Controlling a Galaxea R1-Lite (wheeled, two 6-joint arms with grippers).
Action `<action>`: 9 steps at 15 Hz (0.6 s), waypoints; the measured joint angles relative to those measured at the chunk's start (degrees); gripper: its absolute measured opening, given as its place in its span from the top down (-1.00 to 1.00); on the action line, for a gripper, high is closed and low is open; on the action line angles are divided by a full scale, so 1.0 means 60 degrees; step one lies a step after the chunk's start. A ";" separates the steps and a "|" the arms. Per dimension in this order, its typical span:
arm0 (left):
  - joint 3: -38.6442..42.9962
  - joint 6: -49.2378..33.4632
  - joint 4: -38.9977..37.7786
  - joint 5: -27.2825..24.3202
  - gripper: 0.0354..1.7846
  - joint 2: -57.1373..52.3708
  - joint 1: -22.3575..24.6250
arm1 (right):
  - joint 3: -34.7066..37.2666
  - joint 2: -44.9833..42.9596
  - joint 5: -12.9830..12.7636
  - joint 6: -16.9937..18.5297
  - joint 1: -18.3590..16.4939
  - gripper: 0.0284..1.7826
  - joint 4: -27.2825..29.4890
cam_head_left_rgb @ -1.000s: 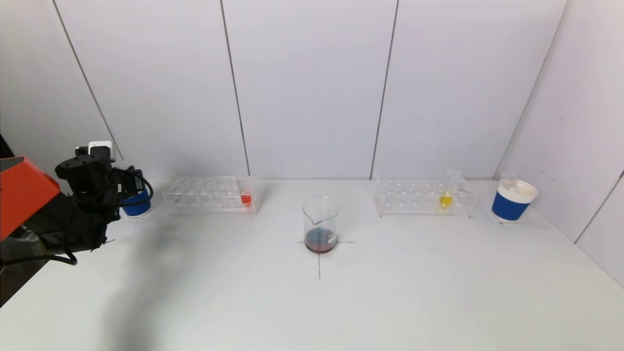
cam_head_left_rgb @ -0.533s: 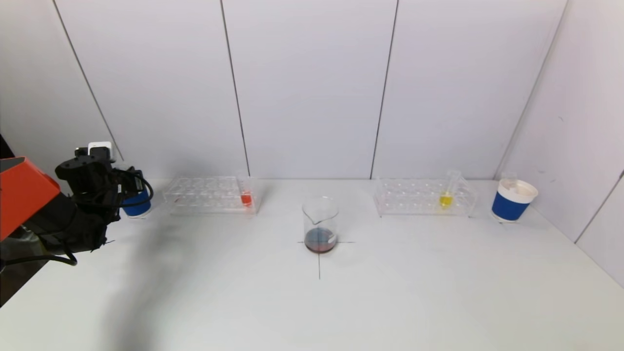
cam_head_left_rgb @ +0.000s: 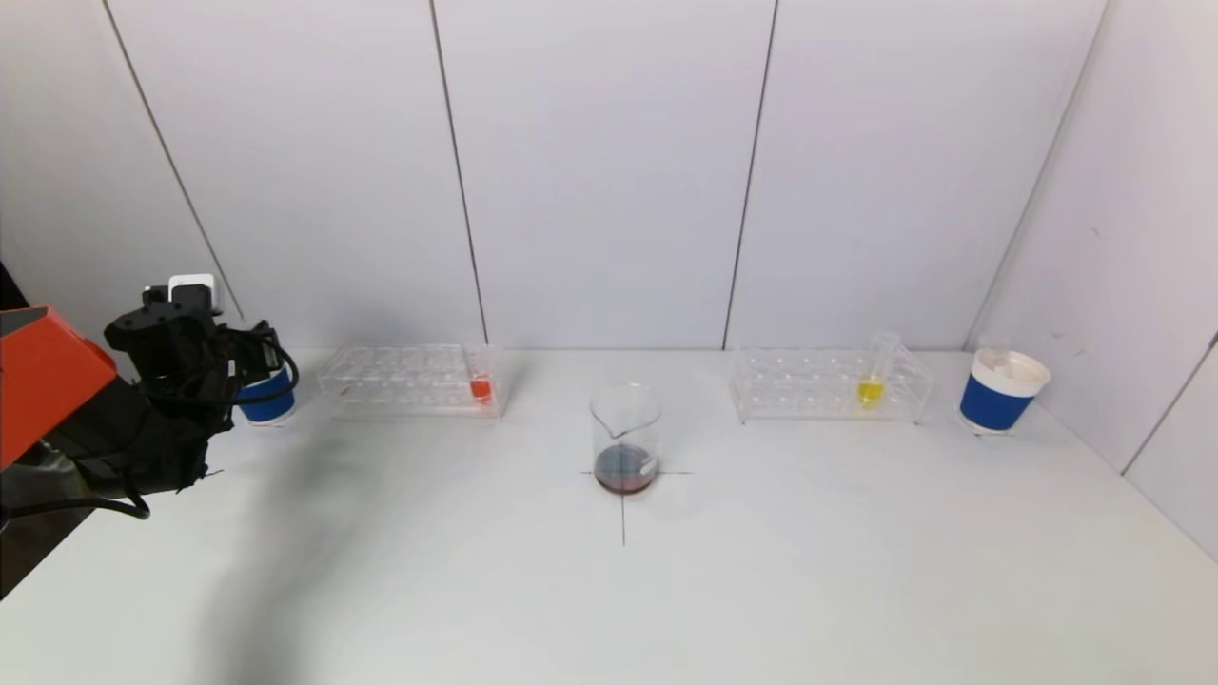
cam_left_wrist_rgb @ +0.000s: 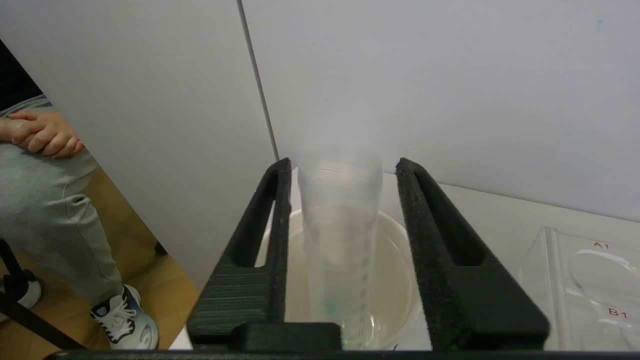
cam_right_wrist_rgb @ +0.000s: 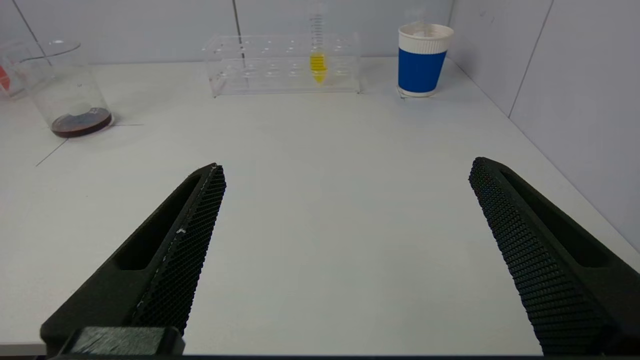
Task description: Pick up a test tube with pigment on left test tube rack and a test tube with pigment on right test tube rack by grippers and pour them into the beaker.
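Observation:
My left gripper (cam_left_wrist_rgb: 342,167) hovers at the table's far left, over a blue paper cup (cam_head_left_rgb: 266,404). Its jaws stand a little apart. A clear, nearly empty test tube (cam_left_wrist_rgb: 340,235) stands blurred between them, reaching down into the cup (cam_left_wrist_rgb: 400,280), with a small gap on each side. The left rack (cam_head_left_rgb: 409,381) holds a tube with red pigment (cam_head_left_rgb: 481,385). In the right rack (cam_head_left_rgb: 828,385) stands a tube with yellow pigment (cam_head_left_rgb: 871,385). The beaker (cam_head_left_rgb: 625,440) at the table's middle holds dark liquid. My right gripper (cam_right_wrist_rgb: 345,167) is wide open above bare table, holding nothing.
A second blue paper cup (cam_head_left_rgb: 1002,392) stands at the far right beside the right rack. White wall panels close off the back and the right side. A seated person (cam_left_wrist_rgb: 45,200) shows past the table's left edge.
The left jaws have parted from the clear tube, which is now loose and blurred in the cup. The left wrist has stayed in place. Nothing else moved.

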 joint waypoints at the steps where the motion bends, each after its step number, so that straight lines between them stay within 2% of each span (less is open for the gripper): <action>1: 0.0018 0.0008 -0.0008 0.0002 -0.04 0.0000 0.0000 | 0.0000 0.0000 0.0000 0.0002 0.0000 -0.99 -0.0004; 3: 0.0030 0.0008 -0.0010 0.0000 -0.44 -0.0002 0.0000 | 0.0000 0.0000 0.0000 0.0002 0.0000 -0.99 -0.0004; 5: 0.0030 0.0012 -0.0018 0.0000 -0.72 -0.0010 0.0000 | 0.0000 0.0000 0.0000 0.0002 0.0004 -0.99 -0.0004; 7: 0.0041 0.0008 -0.0026 0.0000 -0.91 -0.0018 0.0000 | 0.0000 0.0000 0.0000 -0.0004 0.0004 -0.99 -0.0004; 9: 0.0053 0.0004 -0.0026 0.0000 -0.98 -0.0018 0.0000 | 0.0000 0.0000 0.0000 0.0000 0.0004 -0.99 -0.0004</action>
